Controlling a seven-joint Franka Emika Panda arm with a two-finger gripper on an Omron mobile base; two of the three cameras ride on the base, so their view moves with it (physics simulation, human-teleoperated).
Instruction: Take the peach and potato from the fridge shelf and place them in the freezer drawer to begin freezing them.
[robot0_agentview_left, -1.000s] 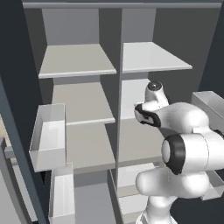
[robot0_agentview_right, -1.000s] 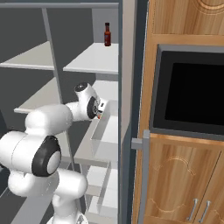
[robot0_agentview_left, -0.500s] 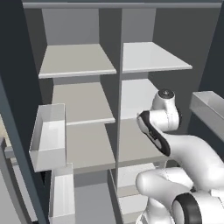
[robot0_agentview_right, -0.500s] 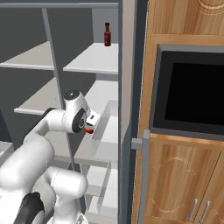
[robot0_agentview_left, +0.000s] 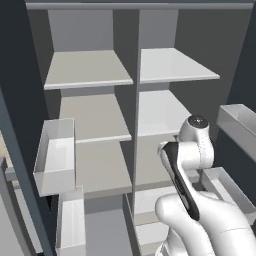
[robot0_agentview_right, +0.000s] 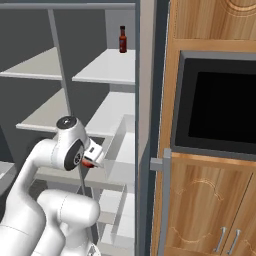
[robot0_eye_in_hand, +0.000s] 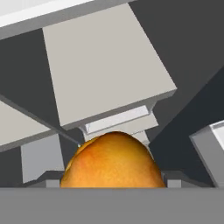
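Peach: the small round orange peach with a reddish blush (robot0_eye_in_hand: 113, 161) sits right at the tool, close against the bottom of the hand view; a small orange-red patch (robot0_agentview_right: 88, 162) shows at the tip of the hand in the right base view.
Tool: the two-finger tool (robot0_agentview_right: 91, 159) at the end of the white arm is closed round the peach, holding it clear of the shelves; the fingers themselves show on either side of the fruit in the hand view.
Arm: the white Franka arm with dark joints (robot0_agentview_left: 190, 150) stands in front of the right column of the open fridge, its wrist level with the lower shelves.
Fridge shelf: the glossy white-grey rectangular fridge shelf (robot0_agentview_left: 175, 67) is the upper board of the right column, well above the hand.
Other shelves: duller beige-grey boards (robot0_agentview_left: 87, 70) fill the left column; in the hand view one such board (robot0_eye_in_hand: 103, 65) lies beyond the peach.
Bottle: a small dark brown bottle with a red label (robot0_agentview_right: 122, 40) stands upright at the far end of the upper right shelf, near the back wall.
Door bins: translucent white bins (robot0_agentview_left: 56, 155) hang on the left door, and another (robot0_agentview_left: 240, 125) on the right.
Surroundings: wooden cabinets with a black built-in oven window (robot0_agentview_right: 220, 107) stand to the right of the fridge.
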